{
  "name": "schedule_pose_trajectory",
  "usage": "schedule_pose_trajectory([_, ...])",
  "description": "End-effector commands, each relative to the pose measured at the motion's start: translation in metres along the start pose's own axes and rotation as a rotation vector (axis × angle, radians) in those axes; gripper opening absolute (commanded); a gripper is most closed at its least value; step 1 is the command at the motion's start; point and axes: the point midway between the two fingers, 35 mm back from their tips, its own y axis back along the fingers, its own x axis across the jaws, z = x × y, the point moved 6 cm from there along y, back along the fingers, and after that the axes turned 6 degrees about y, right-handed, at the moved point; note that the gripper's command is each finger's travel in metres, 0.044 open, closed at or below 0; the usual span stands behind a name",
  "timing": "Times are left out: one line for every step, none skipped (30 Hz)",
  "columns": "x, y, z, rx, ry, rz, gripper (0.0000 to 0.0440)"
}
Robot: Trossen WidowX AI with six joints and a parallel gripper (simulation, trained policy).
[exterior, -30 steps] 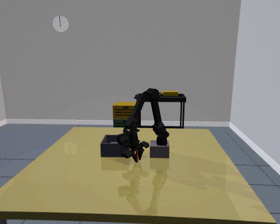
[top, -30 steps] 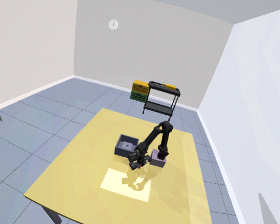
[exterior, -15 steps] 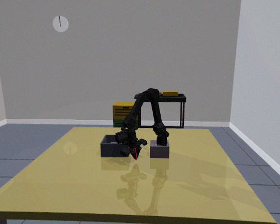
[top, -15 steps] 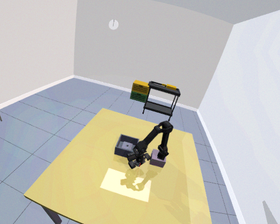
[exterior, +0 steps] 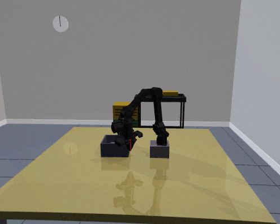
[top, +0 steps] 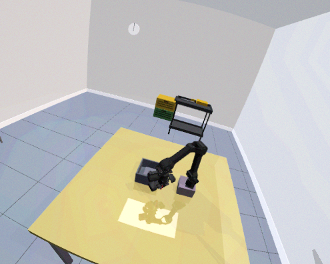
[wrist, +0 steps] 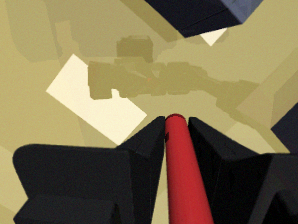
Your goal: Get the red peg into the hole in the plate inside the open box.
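Note:
The red peg [exterior: 130,145] [wrist: 186,175] is upright between the fingers, held above the table top with its lower end near the fingertips. My gripper [exterior: 130,149] [wrist: 176,123] is shut on it, beside the right front of the open box. The dark blue-grey box [top: 142,179] [exterior: 115,150] stands to the left; its outer corner also shows at the top of the wrist view [wrist: 200,17]. Part of the light grey plate [top: 145,171] shows inside the box. Its hole is hidden behind the arm.
The arm's base stands on a mauve block [top: 186,191] [exterior: 159,151], to the right of the box. The yellow table [top: 89,207] [exterior: 61,192] carries a bright patch of light and arm shadows in front. A black cart [top: 187,128] and stacked crates [top: 165,103] stand behind the table.

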Motion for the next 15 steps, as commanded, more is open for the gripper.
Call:
schedule_pose_trajectory([0.002,0.019,0.013,-0.031,-0.022,0.021,0.0])
schedule_pose_trajectory([0.002,0.023,0.016,-0.037,-0.031,0.023,0.0])
schedule_pose_trajectory([0.002,0.027,0.019,-0.042,-0.041,0.025,0.0])
schedule_pose_trajectory([0.001,0.03,0.023,-0.048,-0.051,0.027,0.0])
schedule_pose_trajectory([0.001,0.034,0.026,-0.053,-0.062,0.029,0.0])
schedule_pose_trajectory([0.0,0.036,0.03,-0.058,-0.074,0.029,0.0])
schedule_pose_trajectory([0.0,0.039,0.033,-0.062,-0.086,0.03,0.0])
schedule_pose_trajectory([-0.001,0.041,0.037,-0.067,-0.098,0.03,0.0])
schedule_pose_trajectory([-0.002,0.042,0.041,-0.071,-0.111,0.031,0.0])
schedule_pose_trajectory([-0.003,0.044,0.045,-0.075,-0.124,0.031,0.0])
schedule_pose_trajectory([-0.003,0.045,0.05,-0.08,-0.136,0.032,0.0])
schedule_pose_trajectory([-0.004,0.046,0.054,-0.085,-0.149,0.033,0.0])
schedule_pose_trajectory([-0.005,0.047,0.059,-0.089,-0.161,0.034,0.0])
schedule_pose_trajectory([-0.006,0.047,0.064,-0.093,-0.173,0.034,0.0])
schedule_pose_trajectory([-0.007,0.048,0.068,-0.097,-0.184,0.034,0.0])
